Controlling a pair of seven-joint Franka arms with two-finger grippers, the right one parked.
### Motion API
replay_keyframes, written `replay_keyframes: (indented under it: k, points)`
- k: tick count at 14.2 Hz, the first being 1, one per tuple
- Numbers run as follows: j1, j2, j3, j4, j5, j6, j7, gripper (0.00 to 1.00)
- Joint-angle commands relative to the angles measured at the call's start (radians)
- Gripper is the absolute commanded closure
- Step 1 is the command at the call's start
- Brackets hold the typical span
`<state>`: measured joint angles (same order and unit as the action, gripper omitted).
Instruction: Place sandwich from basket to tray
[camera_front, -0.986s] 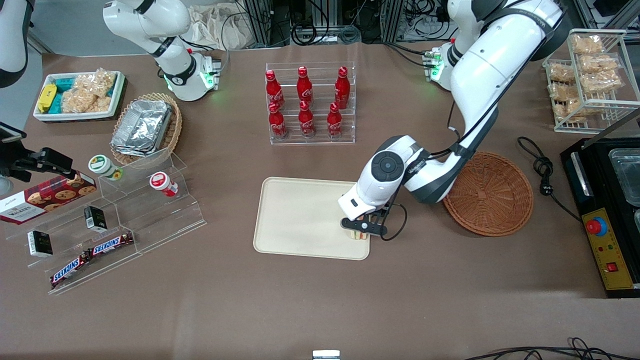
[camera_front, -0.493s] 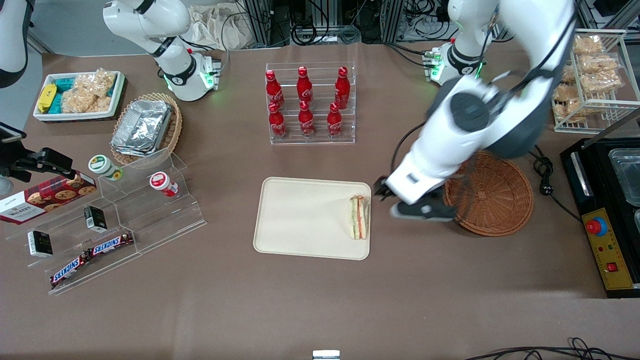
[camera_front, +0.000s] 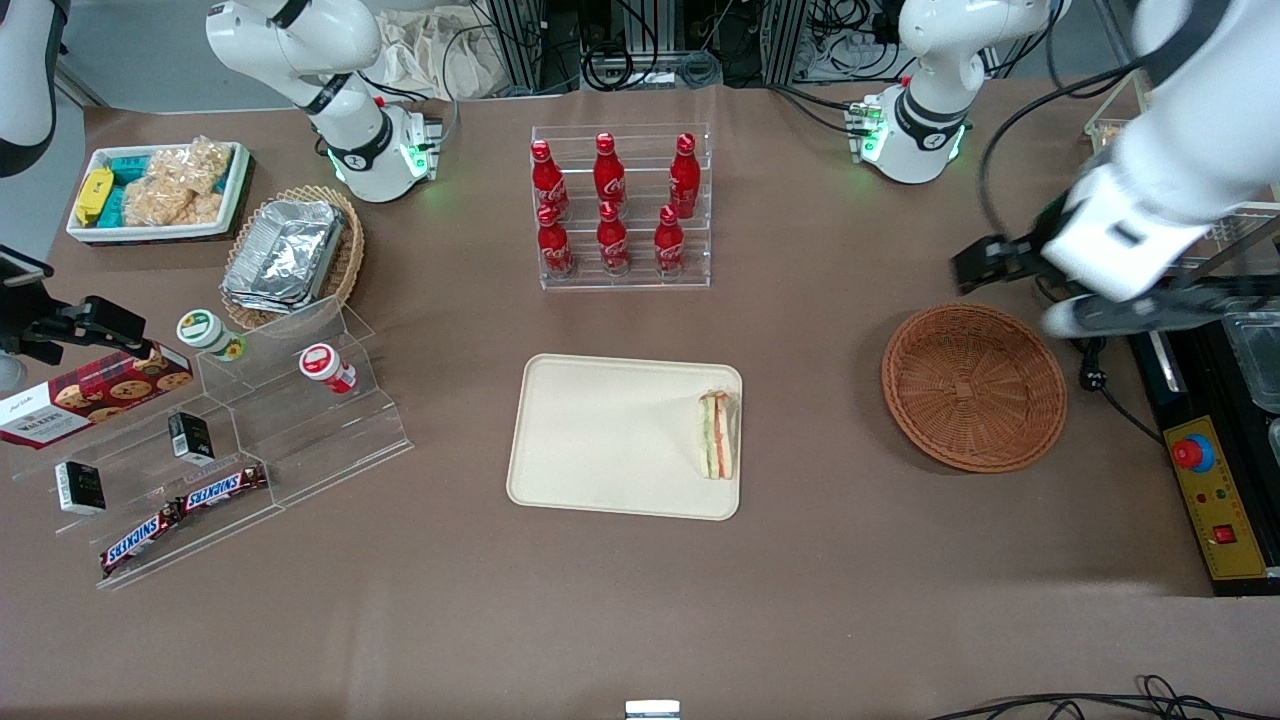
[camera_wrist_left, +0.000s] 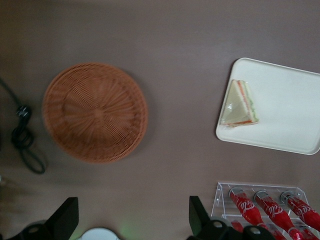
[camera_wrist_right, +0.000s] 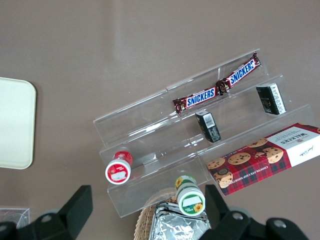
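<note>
The sandwich (camera_front: 718, 434), a clear-wrapped wedge with orange and green layers, lies on the cream tray (camera_front: 600, 440) at the tray's end nearest the basket. The round reddish-brown wicker basket (camera_front: 975, 385) is empty. My left gripper (camera_front: 1030, 290) hangs high above the table, over the basket's rim that is farther from the front camera; it is open and empty. In the left wrist view the gripper (camera_wrist_left: 131, 220) shows its fingers wide apart, with the basket (camera_wrist_left: 95, 112), sandwich (camera_wrist_left: 240, 102) and tray (camera_wrist_left: 285, 115) far below.
An acrylic rack of red cola bottles (camera_front: 620, 205) stands farther back than the tray. A black appliance (camera_front: 1215, 430) and a cable (camera_front: 1085, 340) lie beside the basket. Acrylic snack steps (camera_front: 250, 440), a foil-filled tan basket (camera_front: 290, 255) and a white bin (camera_front: 155, 190) lie toward the parked arm's end.
My gripper let go of the sandwich on the tray, then rose and swung away past the basket toward the working arm's end. The sandwich stays on the tray.
</note>
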<state>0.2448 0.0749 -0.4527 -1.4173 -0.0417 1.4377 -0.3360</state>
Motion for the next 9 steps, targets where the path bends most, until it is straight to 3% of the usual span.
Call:
replay_keyframes:
  k: [1,4,9]
  points:
    - [-0.148,-0.131,0.278,-0.060,-0.067,-0.046,0.096,0.01]
    - [-0.217,-0.248,0.388,-0.141,-0.069,-0.066,0.169,0.01]
    - [-0.219,-0.184,0.367,-0.060,-0.066,-0.066,0.169,0.01]
